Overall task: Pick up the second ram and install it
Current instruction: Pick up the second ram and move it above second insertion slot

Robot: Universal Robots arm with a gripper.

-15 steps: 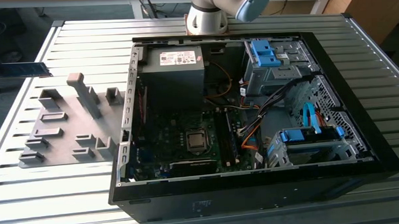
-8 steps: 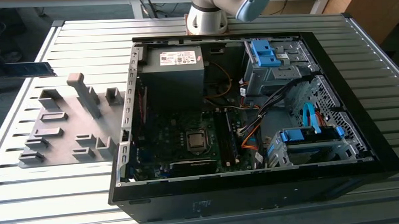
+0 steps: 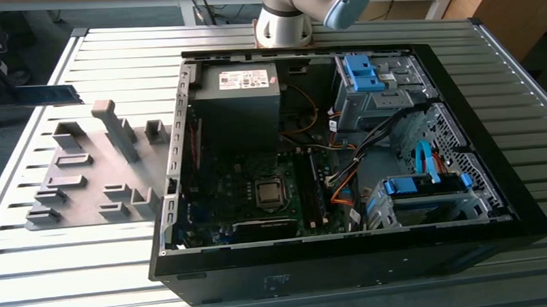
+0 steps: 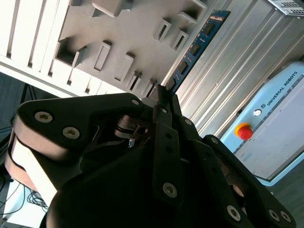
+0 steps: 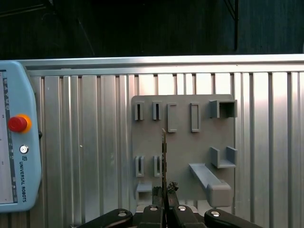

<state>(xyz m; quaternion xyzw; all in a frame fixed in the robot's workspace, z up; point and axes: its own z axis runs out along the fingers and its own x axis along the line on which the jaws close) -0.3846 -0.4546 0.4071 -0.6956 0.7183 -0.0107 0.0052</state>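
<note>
- A black claw [image 5: 165,194] pinches one end of a thin blue memory strip [image 5: 164,152], its fingers [image 5: 171,191] closed tight on the board. The rest of the strip juts free beyond them.
- In the second wrist view the claw [image 4: 160,95] holds the memory strip [image 4: 197,45] flat side on, showing its row of small black chips. The long edge runs beside a grey holder plate [image 4: 123,28] without touching it.
- In the first wrist view the strip appears edge-on as a thin line over the holder plate [image 5: 183,152], between that plate's rows of empty slots.
- In the exterior view the memory strip [image 3: 44,96] hangs level at the upper part of the exterior view's left edge. It sits over the border of the ribbed metal table [image 3: 115,56], apart from the holder plate [image 3: 83,180] and well apart from the open computer case [image 3: 350,253].
- No bare table shows between the plate and the case wall.
- A pale blue control pad [image 5: 14,156] with a red button [image 5: 18,123] lies at the table's edge, well apart from the plate.
- The arm's base [image 3: 283,27] stands just behind the case.
</note>
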